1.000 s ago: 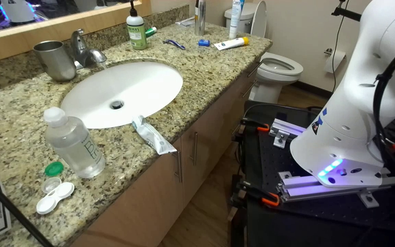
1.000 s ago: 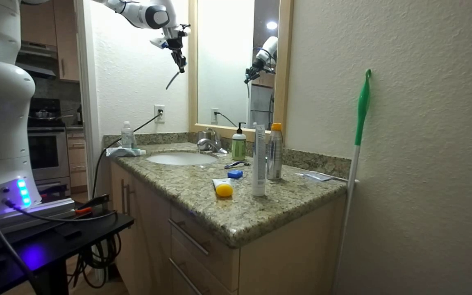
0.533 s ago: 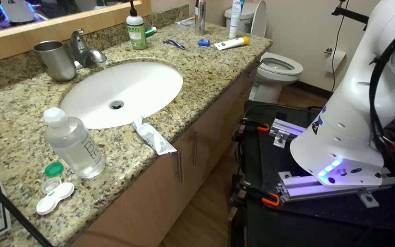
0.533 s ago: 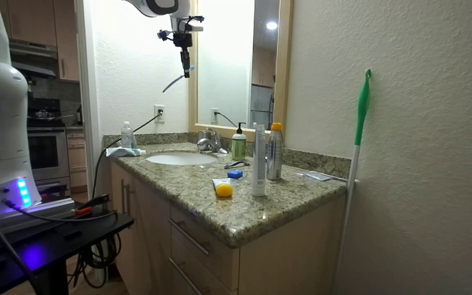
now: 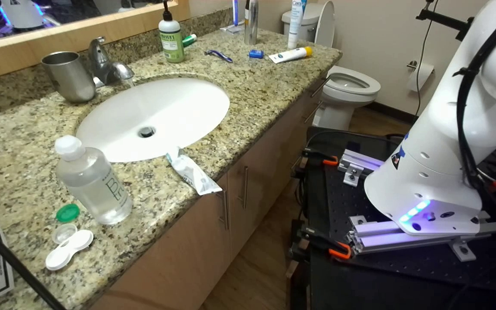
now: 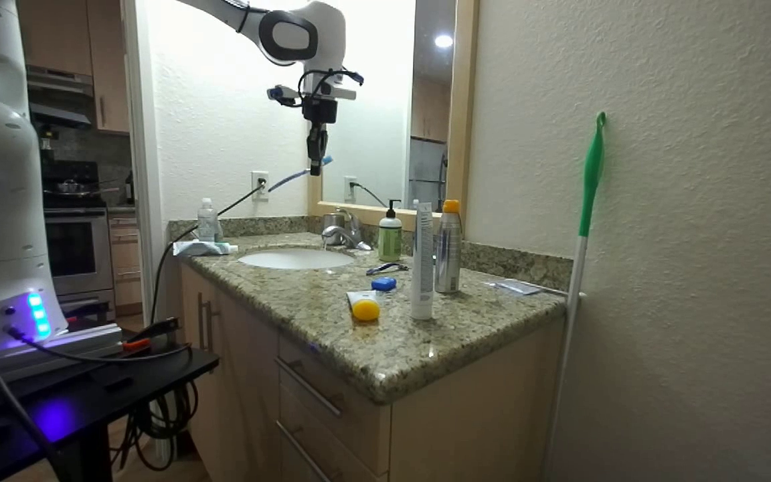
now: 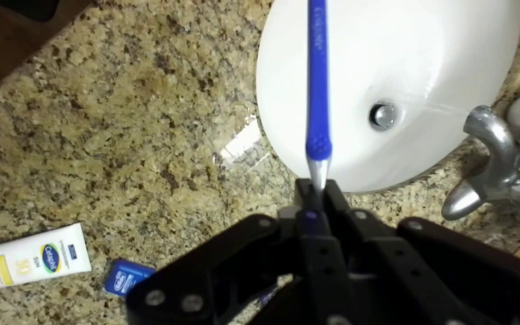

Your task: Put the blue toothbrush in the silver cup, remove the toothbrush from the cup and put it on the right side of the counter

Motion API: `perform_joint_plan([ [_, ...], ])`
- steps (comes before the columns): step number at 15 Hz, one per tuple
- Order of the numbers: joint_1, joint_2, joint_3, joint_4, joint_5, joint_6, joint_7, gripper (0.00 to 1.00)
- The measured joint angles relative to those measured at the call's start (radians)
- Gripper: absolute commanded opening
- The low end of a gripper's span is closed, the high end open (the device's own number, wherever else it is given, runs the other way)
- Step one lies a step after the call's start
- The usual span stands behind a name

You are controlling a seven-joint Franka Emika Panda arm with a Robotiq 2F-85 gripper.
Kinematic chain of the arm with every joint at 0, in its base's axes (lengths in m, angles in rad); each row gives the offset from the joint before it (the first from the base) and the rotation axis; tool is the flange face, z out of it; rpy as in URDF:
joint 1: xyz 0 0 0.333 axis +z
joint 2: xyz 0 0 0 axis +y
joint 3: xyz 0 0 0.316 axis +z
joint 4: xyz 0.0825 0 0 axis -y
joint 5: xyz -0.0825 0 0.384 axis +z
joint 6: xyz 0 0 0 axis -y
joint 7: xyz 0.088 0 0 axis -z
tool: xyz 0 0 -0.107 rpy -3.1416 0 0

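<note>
Blue toothbrush (image 7: 318,99) in the pincer (image 7: 318,185) hangs clear of the sink rim (image 7: 263,101).

Toothbrush (image 7: 318,97) above counter (image 7: 165,135); cup (image 5: 70,79) beside faucet (image 5: 102,65).

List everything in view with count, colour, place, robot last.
counter: 1, tan, below mirror
mirror: 1, tan frame, on wall
sink: 1, white, in counter
faucet: 1, chrome, at sink
silver cup: 1, silver, beside faucet
blue toothbrush: 1, blue, in tool
pump bottle: 1, green, near faucet
razor: 1, blue, on counter
small box: 1, blue, on counter
white tubes: 3, white, on counter
spray can: 1, silver, on counter
clear bottle: 1, clear, on counter
lens case: 1, white, on counter
round lid: 1, green, on counter
toilet: 1, white, beyond counter
pole: 1, green and white, against wall
arm: 1, white, over counter
tool: 1, black, on arm
</note>
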Motion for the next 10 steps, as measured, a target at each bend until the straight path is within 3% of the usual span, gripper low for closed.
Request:
perform_joint_plan([
  [1,0.001,0.006,0.003,0.001,0.000,0.000,0.001,0.02],
  [4,0.002,0.017,0.008,0.009,-0.016,0.016,0.034,0.02],
  [10,-0.002,0.212,0.000,0.058,-0.107,0.153,0.198,0.02],
])
